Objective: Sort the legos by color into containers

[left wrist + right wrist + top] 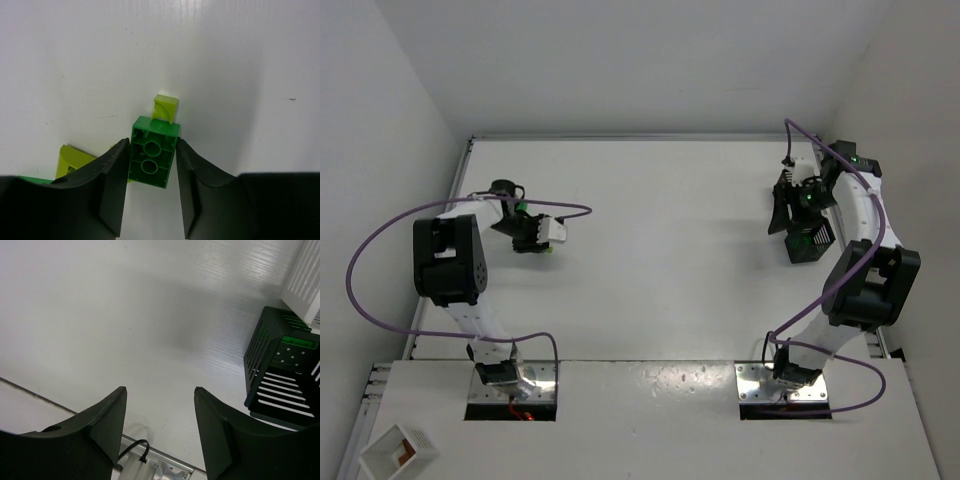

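Note:
In the left wrist view a bright green lego (152, 157) lies studs-down between my left gripper's (153, 141) fingers, which press on both of its long sides. A lime lego (165, 108) sits just beyond it, and another lime piece (72, 159) lies to the left, partly behind the left finger. From above, the left gripper (532, 235) is at the table's far left, pointing down. My right gripper (160, 389) is open, with only bare table between its fingers. It hovers at the far right (790, 205) beside a black slatted container (280, 370) that holds a green lego (298, 342).
A white square box (398, 452) with a brown inside stands on the near-left shelf. The black container (810, 240) is close to the right wall. A metal rail (150, 460) with a cable runs under the right gripper. A white slatted panel (305, 280) rises behind the container.

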Robot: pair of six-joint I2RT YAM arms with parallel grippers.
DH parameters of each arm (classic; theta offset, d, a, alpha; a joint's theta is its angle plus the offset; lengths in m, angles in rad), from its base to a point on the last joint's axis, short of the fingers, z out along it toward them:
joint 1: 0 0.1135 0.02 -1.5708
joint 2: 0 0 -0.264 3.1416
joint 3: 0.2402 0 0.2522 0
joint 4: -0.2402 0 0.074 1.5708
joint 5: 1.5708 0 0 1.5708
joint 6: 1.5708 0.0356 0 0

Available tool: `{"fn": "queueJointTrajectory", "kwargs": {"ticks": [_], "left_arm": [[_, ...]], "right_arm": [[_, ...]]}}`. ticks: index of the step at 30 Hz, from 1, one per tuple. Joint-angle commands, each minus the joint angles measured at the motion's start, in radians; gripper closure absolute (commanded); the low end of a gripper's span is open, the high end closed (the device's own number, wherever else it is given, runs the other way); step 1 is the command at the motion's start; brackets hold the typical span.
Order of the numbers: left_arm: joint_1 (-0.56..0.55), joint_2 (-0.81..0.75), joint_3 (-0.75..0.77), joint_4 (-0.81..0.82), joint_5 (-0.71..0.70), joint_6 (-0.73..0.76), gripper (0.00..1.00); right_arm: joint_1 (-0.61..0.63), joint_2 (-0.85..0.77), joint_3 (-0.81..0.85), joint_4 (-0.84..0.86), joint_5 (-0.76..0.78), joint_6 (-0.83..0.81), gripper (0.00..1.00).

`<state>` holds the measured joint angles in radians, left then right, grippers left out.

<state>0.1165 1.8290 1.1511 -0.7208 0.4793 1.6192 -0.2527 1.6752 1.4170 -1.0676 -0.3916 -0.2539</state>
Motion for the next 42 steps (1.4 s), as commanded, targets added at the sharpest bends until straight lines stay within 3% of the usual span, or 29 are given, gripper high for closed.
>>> {"fn": "queueJointTrajectory", "kwargs": {"ticks": [1, 6, 13, 17, 22, 25, 28, 31, 36, 42], "left_arm": [[-0.012, -0.013, -0.028, -0.011, 0.027, 0.027, 0.59], [-0.012, -0.046, -0.048, -0.029, 0.027, -0.004, 0.78], [-0.003, -0.241, -0.079, -0.084, 0.243, -0.152, 0.84], [-0.003, -0.402, -0.1, -0.085, 0.379, -0.327, 0.88], [-0.081, -0.577, -0.122, -0.075, 0.516, -0.516, 0.89], [-0.181, -0.646, -0.157, 0.07, 0.539, -0.75, 0.89], [-0.316, -0.712, -0.194, 0.304, 0.452, -1.069, 0.89], [-0.428, -0.654, -0.137, 0.365, 0.349, -1.272, 0.89], [-0.622, -0.568, -0.022, 0.405, 0.124, -1.403, 0.9], [-0.67, -0.478, 0.033, 0.425, 0.021, -1.444, 0.9]], "right_arm": [[0.006, -0.034, 0.013, -0.003, -0.093, 0.025, 0.43], [0.038, -0.054, -0.009, -0.023, -0.257, 0.093, 0.43], [0.119, -0.108, -0.099, 0.07, -0.553, 0.246, 0.43], [0.182, -0.12, -0.109, 0.092, -0.593, 0.28, 0.43], [0.279, -0.088, -0.086, 0.123, -0.682, 0.349, 0.43], [0.325, -0.052, -0.05, 0.175, -0.702, 0.405, 0.43], [0.392, -0.002, 0.02, 0.21, -0.693, 0.424, 0.43], [0.454, 0.066, 0.112, 0.21, -0.672, 0.433, 0.43], [0.538, 0.147, 0.224, 0.21, -0.638, 0.433, 0.43], [0.602, 0.179, 0.264, 0.201, -0.61, 0.442, 0.4]]}}
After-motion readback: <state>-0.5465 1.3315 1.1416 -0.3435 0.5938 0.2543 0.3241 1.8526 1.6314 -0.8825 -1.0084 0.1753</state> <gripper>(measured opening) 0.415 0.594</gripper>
